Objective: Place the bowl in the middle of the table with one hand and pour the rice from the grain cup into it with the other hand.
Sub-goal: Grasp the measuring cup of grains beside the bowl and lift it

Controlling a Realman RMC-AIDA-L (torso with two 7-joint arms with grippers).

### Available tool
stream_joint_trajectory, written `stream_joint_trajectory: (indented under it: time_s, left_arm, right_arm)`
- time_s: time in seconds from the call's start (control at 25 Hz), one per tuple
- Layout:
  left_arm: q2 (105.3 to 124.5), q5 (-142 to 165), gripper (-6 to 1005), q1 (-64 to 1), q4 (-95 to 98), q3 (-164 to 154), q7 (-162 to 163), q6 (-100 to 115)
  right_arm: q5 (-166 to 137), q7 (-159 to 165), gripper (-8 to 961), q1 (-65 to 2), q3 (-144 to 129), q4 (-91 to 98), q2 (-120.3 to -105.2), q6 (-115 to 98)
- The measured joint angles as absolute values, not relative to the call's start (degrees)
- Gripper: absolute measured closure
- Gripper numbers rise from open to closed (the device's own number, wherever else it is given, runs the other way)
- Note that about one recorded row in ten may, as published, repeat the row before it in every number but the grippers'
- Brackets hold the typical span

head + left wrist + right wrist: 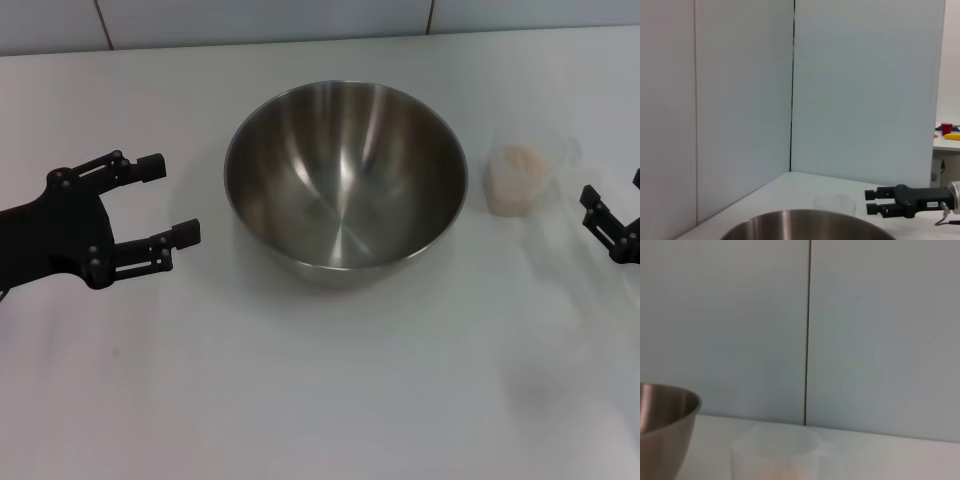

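Note:
The steel bowl [345, 180] stands upright near the middle of the white table [300, 400]. My left gripper [168, 200] is open and empty, just left of the bowl and not touching it. The clear grain cup [520, 178] stands right of the bowl, holding pale rice [517, 160]. My right gripper [612, 200] is open at the right edge, a little right of the cup and apart from it. The left wrist view shows the bowl's rim [805, 225], the cup [836, 204] and the right gripper [871, 201] beyond. The right wrist view shows the bowl [665, 425] and the cup [775, 455].
A pale panelled wall [300, 20] runs along the table's far edge. A red cup [946, 128] stands on a distant table in the left wrist view.

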State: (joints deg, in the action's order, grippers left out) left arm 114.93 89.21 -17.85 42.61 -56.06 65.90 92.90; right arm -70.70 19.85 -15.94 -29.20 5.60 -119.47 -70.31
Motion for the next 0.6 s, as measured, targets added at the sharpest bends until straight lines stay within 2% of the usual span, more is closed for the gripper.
stream_joint_trajectory:
  time_s: [0.6]
  left_arm:
    - [115.02, 91.59, 161, -17.86, 42.55, -55.82, 65.66, 92.99]
  right_arm:
    - [-70.13, 19.78, 378, -18.23, -27.65, 4.53, -119.51, -68.11]
